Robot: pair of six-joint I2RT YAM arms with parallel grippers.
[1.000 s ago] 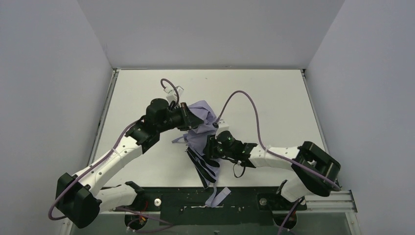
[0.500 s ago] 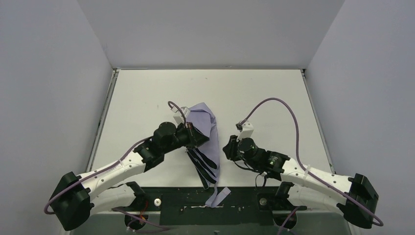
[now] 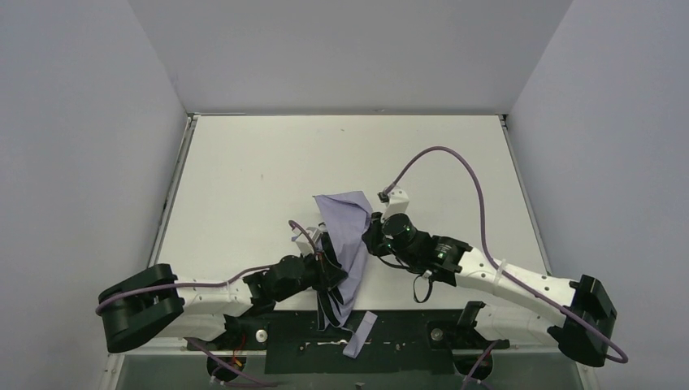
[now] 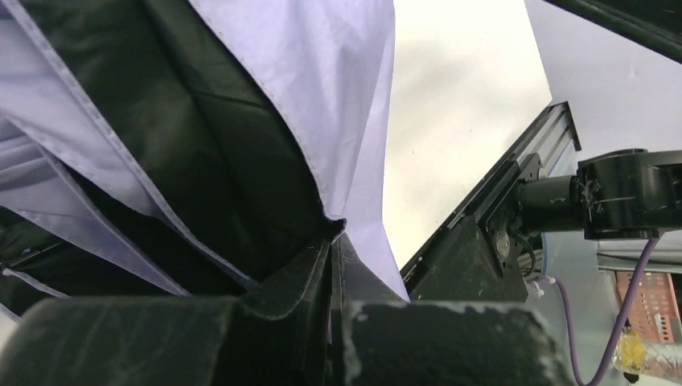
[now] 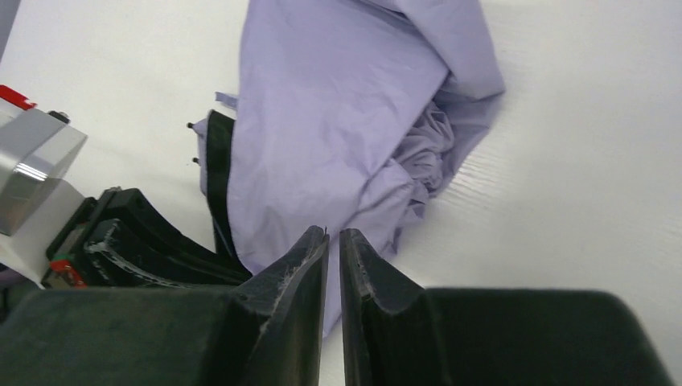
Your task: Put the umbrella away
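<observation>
The umbrella [image 3: 348,227] lies collapsed near the table's front middle, with pale lavender fabric on top and black lining and ribs [image 3: 329,305] trailing toward the near edge. Its lavender strap [image 3: 360,333] rests on the black base plate. My left gripper [image 3: 331,266] is at the umbrella's left side. In the left wrist view it [image 4: 334,233] is shut on an edge of the fabric [image 4: 322,80]. My right gripper [image 3: 371,240] is at the umbrella's right side. In the right wrist view its jaws [image 5: 333,233] stand a narrow slit apart above the fabric [image 5: 338,121], with nothing between them.
The white table [image 3: 244,162] is walled on the left, back and right. A black base rail [image 3: 406,333] runs along the near edge. The right arm's black base joint [image 4: 619,193] shows in the left wrist view. A purple cable [image 3: 455,158] loops above the right arm.
My left gripper pulled the umbrella toward the near edge and a little right. My right gripper swung back in to the umbrella's right side while its jaws narrowed.
</observation>
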